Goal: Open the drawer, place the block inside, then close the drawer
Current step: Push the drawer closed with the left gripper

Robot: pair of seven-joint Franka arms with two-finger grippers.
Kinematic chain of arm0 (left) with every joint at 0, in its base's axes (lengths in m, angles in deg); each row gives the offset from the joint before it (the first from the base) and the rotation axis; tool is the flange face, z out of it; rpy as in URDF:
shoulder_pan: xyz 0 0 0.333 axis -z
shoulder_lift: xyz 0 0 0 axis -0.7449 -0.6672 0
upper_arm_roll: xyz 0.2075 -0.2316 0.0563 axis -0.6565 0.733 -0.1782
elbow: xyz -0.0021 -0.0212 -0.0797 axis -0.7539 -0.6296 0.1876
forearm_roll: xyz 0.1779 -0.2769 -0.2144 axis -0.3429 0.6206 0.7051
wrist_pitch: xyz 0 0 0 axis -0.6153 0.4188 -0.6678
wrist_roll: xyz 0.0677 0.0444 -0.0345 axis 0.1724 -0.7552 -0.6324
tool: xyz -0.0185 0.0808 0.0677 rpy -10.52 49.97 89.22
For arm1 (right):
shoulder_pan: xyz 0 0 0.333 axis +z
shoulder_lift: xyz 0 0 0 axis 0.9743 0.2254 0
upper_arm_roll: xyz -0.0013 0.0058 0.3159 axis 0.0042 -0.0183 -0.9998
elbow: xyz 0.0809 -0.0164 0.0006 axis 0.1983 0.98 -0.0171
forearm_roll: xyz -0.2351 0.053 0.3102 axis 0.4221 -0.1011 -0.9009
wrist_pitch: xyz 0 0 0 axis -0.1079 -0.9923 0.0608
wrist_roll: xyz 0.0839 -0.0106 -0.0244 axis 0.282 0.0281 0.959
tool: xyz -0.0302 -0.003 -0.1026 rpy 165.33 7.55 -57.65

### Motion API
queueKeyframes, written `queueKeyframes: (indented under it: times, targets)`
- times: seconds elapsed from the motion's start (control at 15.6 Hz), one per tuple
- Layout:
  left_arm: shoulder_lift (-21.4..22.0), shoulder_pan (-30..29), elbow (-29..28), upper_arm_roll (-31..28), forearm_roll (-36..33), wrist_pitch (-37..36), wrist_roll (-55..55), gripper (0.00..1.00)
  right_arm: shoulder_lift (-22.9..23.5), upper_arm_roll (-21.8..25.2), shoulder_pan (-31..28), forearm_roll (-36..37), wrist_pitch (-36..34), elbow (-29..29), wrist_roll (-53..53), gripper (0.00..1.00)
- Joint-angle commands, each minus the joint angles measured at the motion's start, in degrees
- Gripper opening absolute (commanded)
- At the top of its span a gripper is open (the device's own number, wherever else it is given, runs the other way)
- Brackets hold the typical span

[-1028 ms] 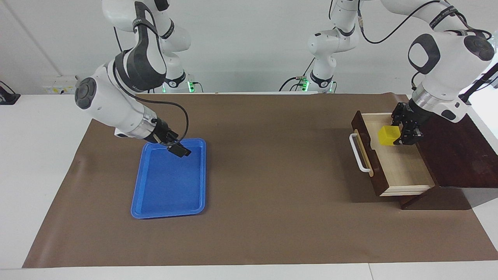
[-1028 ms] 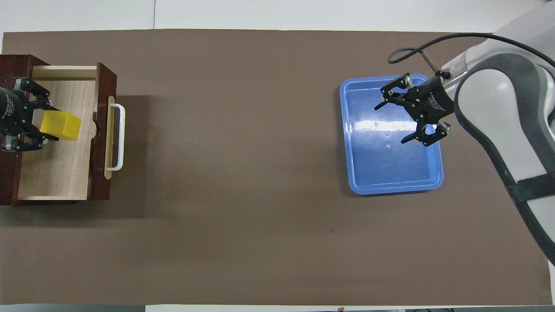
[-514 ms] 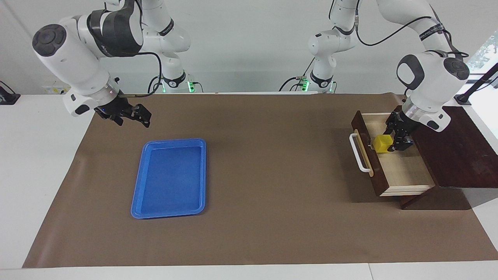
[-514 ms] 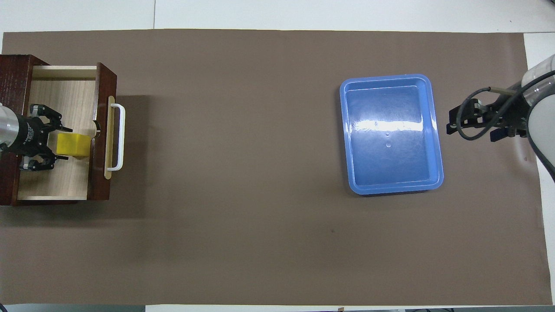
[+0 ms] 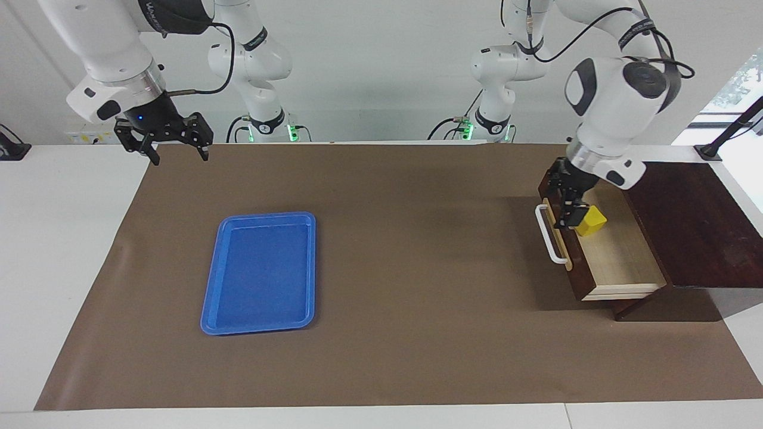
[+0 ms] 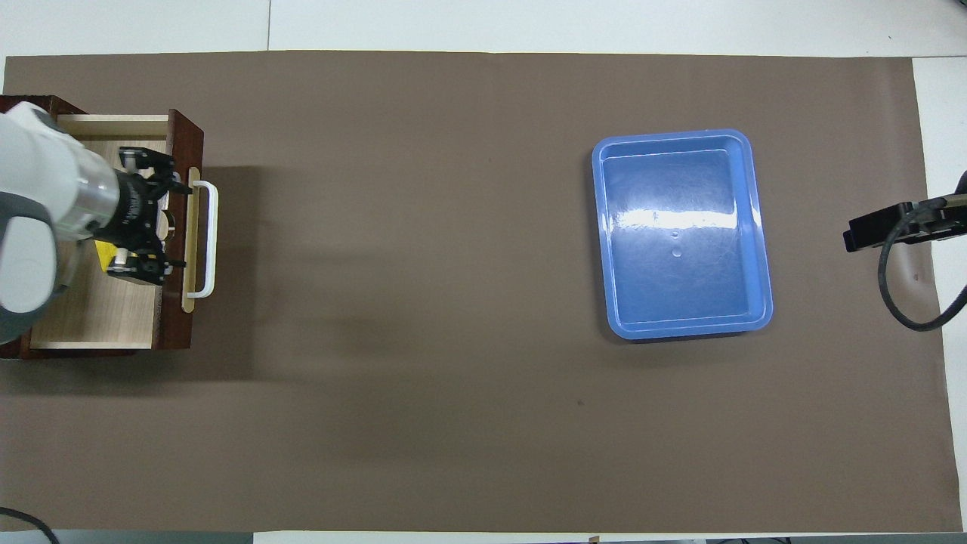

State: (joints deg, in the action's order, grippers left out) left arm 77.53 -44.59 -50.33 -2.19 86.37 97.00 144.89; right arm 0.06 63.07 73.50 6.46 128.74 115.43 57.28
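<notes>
The dark wooden drawer point(image 5: 620, 259) point(image 6: 98, 313) stands pulled out of its box, its pale inside showing. The yellow block point(image 5: 591, 221) lies inside it, just inside the drawer front; from overhead only a sliver of the block point(image 6: 102, 252) shows under the arm. My left gripper point(image 5: 570, 208) point(image 6: 183, 227) hangs open over the drawer front, beside the white handle point(image 5: 549, 238) point(image 6: 212, 238), and holds nothing. My right gripper point(image 5: 179, 156) is raised and open over the mat's edge at the right arm's end.
A blue plastic tray point(image 5: 214, 310) point(image 6: 759, 227) with nothing in it lies on the brown mat point(image 5: 417, 268) toward the right arm's end. The dark box point(image 5: 697, 226) stands at the left arm's end of the table.
My left gripper lowered the block into the drawer, opened, let it go and moved over the drawer front. My right arm lifted away from the blue tray to the mat's edge.
</notes>
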Motion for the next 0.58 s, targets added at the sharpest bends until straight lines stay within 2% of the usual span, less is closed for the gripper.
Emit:
queueKeyframes:
  times: [0.0, 0.19, 0.51]
  targets:
    - [0.27, 0.05, -3.98, -1.07, -1.37, 2.69, 1.04, 1.0, 0.05, -0.78, -1.09, 0.57, 0.58, 0.97, 0.27, 1.0]
    - [0.1, -2.75, -6.1, -1.07, -3.74, 6.12, -0.62, 1.0, 0.4, -0.78, -1.09, 0.22, 0.75, 1.76, -0.27, 1.0]
    - [-0.25, -9.17, -5.49, -1.07, -3.75, 6.04, -10.19, 1.0, 1.19, -0.78, -1.18, 0.05, 2.16, 3.0, -0.71, 1.0]
